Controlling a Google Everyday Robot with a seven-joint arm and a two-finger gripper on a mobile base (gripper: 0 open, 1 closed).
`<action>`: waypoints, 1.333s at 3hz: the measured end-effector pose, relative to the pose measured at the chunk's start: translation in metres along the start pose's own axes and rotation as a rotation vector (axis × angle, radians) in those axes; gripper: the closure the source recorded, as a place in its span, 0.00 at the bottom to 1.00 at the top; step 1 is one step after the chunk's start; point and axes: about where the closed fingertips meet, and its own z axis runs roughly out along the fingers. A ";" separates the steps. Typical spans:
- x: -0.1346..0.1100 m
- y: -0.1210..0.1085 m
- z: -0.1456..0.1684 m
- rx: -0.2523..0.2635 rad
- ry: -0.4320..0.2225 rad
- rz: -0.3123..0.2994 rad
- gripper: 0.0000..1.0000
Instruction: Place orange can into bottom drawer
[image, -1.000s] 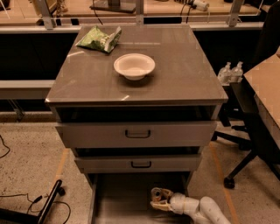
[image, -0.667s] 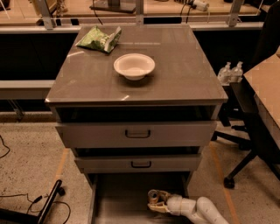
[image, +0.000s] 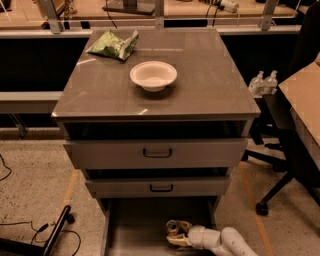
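Note:
The orange can (image: 172, 228) is low inside the open bottom drawer (image: 135, 230), tilted, with its silver top rim facing the camera. My gripper (image: 175, 234) reaches in from the lower right on a white arm (image: 225, 241). Its pale fingers (image: 176, 242) sit on either side of the can and hold it over the right part of the drawer's grey floor. The two upper drawers (image: 157, 152) with black handles are slightly pulled out above it.
A white bowl (image: 153, 75) and a green snack bag (image: 114, 45) lie on the cabinet top. An office chair base (image: 272, 192) and a desk (image: 305, 105) stand to the right. Black cables and a bar (image: 55, 232) lie on the floor to the left.
The gripper and the can have shifted a little left and deeper over the bottom drawer's floor. Nothing else has moved.

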 end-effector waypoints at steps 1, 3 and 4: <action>0.006 0.003 0.007 0.002 0.019 -0.004 1.00; 0.006 0.006 0.011 -0.005 0.016 -0.002 0.61; 0.006 0.008 0.013 -0.009 0.015 -0.001 0.38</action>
